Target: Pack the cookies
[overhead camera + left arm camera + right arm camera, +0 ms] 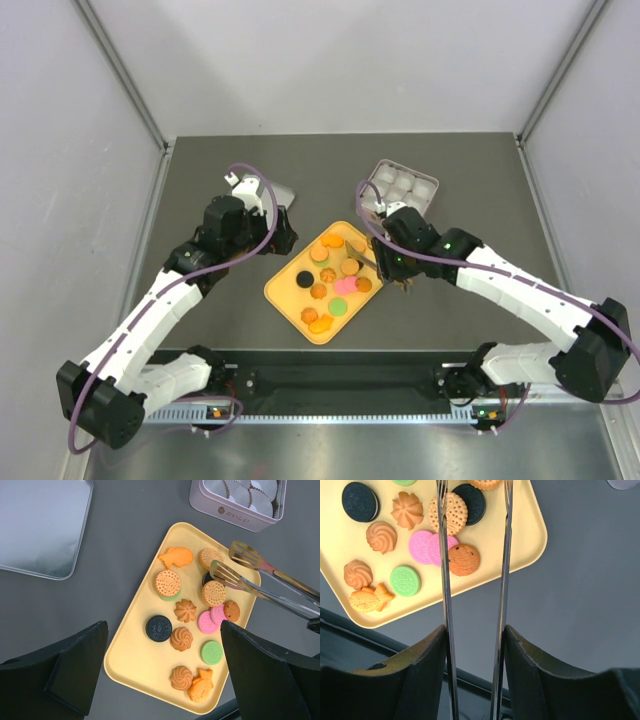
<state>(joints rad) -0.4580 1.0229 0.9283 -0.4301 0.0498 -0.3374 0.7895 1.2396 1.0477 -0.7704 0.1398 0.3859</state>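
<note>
The cookies (335,280) lie on a pale yellow tray (285,300): mostly orange ones, plus a black one (159,628), pink ones (207,622) and a green one (212,652). My right gripper (398,265) is shut on metal tongs (250,575). The tong tips are spread apart above the round biscuits at the tray's far right and hold no cookie. In the right wrist view, the gripper (474,645) clamps both tong arms (442,555) over the bare table beside the tray. My left gripper (283,238) is open and empty, hovering to the left of the tray (164,630).
A pink square tin (402,187) with white paper cups stands behind the tray on the right; it also shows in the left wrist view (235,512). A silver lid (40,525) lies at the back left, partly under my left arm.
</note>
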